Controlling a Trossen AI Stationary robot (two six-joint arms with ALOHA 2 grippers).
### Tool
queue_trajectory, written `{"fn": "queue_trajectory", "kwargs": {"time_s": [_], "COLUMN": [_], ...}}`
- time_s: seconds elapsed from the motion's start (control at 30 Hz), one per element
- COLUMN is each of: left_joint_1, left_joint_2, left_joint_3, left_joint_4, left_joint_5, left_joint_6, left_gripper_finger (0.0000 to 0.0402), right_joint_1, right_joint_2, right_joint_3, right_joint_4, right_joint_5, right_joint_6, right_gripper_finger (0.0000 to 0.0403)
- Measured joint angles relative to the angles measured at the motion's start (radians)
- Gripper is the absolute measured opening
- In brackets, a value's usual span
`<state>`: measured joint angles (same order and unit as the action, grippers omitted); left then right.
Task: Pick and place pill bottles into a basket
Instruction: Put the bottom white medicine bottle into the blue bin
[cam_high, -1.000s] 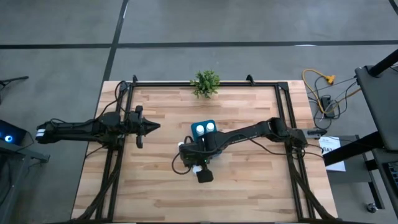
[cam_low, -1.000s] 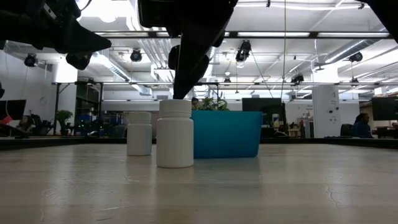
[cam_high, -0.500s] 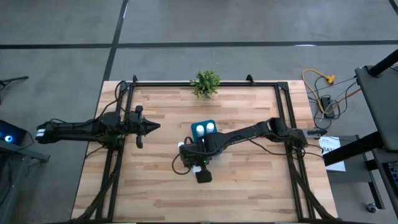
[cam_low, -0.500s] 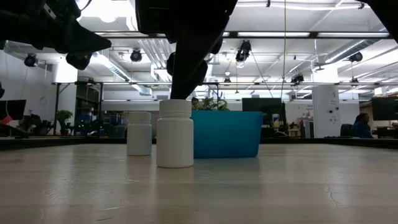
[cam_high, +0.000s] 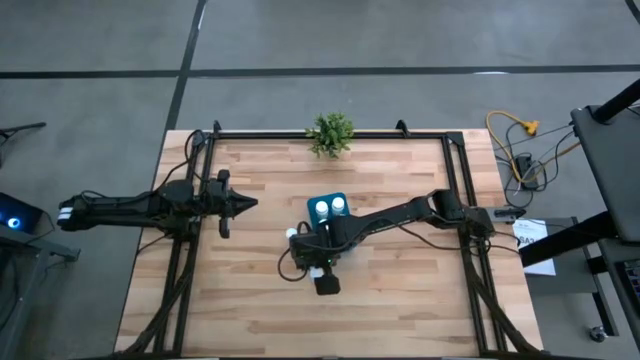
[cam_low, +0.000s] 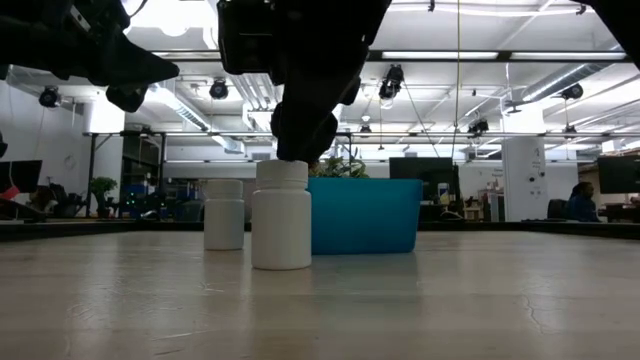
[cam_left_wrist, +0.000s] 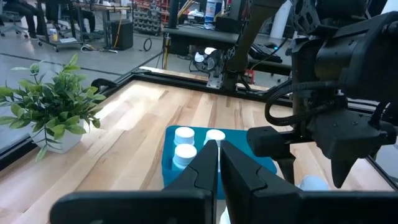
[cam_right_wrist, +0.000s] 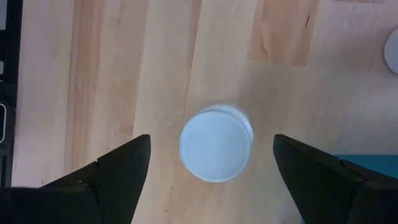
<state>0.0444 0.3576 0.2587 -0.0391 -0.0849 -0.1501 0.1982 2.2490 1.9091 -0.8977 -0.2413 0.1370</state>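
Note:
A white pill bottle (cam_right_wrist: 216, 144) stands upright on the wooden table; in the low view it is the nearer bottle (cam_low: 281, 215). My right gripper (cam_right_wrist: 212, 139) is open right above it, pointing down, one finger on either side of the cap and not touching it; it also shows in the low view (cam_low: 305, 140) and the high view (cam_high: 318, 257). A second bottle (cam_low: 224, 214) stands beside it on the table. The teal basket (cam_high: 328, 196) holds three bottles (cam_left_wrist: 185, 152). My left gripper (cam_left_wrist: 219, 155) is shut and empty at the table's left.
A small green potted plant (cam_high: 331, 133) stands at the table's far edge. Black frame rails (cam_high: 460, 170) run along the table's sides. Bare wood lies on the near side of the basket and bottles.
My right gripper has come down toward the nearer bottle's cap, staying open. The bottles and the basket have kept still.

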Motion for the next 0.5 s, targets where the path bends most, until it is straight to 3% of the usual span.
{"fn": "queue_trajectory", "kwargs": {"time_s": [0.5], "left_joint_1": [0.0], "left_joint_2": [0.0], "left_joint_3": [0.0], "left_joint_4": [-0.002], "left_joint_5": [0.0], "left_joint_6": [0.0], "left_gripper_finger": [0.0], "right_joint_1": [0.0], "right_joint_2": [0.0], "right_joint_3": [-0.015], "right_joint_4": [0.045], "right_joint_5": [-0.002], "right_joint_6": [0.014], "right_gripper_finger": [0.0328]}}
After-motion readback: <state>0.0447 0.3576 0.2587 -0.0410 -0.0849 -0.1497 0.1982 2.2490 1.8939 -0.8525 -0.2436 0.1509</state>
